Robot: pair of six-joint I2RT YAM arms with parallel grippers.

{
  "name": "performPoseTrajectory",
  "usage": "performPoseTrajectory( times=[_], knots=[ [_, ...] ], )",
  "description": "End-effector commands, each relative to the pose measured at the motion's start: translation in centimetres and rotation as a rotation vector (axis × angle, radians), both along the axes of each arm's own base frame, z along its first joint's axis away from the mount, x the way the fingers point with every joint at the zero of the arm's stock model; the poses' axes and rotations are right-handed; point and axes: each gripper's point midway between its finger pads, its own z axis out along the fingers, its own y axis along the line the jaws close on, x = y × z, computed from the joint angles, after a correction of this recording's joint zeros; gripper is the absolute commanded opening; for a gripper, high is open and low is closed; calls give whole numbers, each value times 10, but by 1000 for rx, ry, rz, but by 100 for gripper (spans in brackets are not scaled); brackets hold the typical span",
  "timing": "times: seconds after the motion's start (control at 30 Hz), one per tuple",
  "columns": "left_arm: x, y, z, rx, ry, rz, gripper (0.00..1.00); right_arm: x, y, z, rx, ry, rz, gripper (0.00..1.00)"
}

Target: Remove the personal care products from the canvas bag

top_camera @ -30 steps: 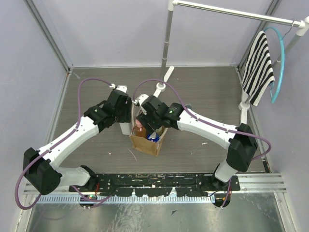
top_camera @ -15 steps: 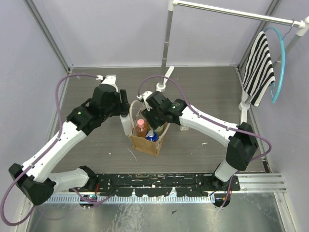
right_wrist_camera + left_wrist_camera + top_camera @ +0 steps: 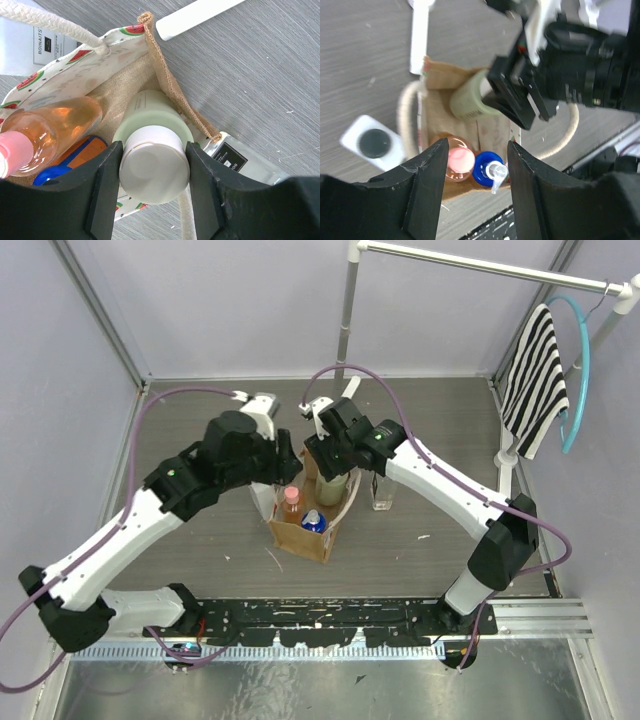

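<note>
**Right tool (image 3: 154, 172) clenched on the cream bottle (image 3: 149, 114); left tool (image 3: 476, 147) released over the canvas bag (image 3: 300, 537)**
Since a second ago the right tool has closed on the cream bottle's beige cap, the bottle still inside the bag at its far side. The left tool, jaws apart and empty, has swung off the white bottle (image 3: 372, 142) (now alone on the counter (image 3: 440, 430), left of the bag). It now hangs above the peach bottle (image 3: 460, 161) and blue-capped bottle (image 3: 489, 172).
</note>
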Motion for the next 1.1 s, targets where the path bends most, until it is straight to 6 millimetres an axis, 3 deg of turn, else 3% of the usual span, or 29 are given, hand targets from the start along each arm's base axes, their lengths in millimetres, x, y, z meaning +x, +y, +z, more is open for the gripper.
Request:
performPoseTrajectory(
  times=[0.0, 0.17, 0.4, 0.73, 1.07],
  knots=[
    [-12, -27, -14, 18, 31, -120, 58, 7, 12, 31, 81, -75, 17, 19],
    [-8, -36, -50, 100, 105, -129, 58, 7, 10, 14, 68, -41, 10, 20],
    [0, -24, -80, 229, 125, -69, 58, 13, 1, 27, 90, -67, -28, 20],
    [1, -9, -94, 396, 160, -27, 56, 21, -16, 38, 109, -88, -74, 21],
    [-10, -2, -101, 428, 215, -25, 55, 30, -26, 50, 125, -114, -111, 22]
  ],
)
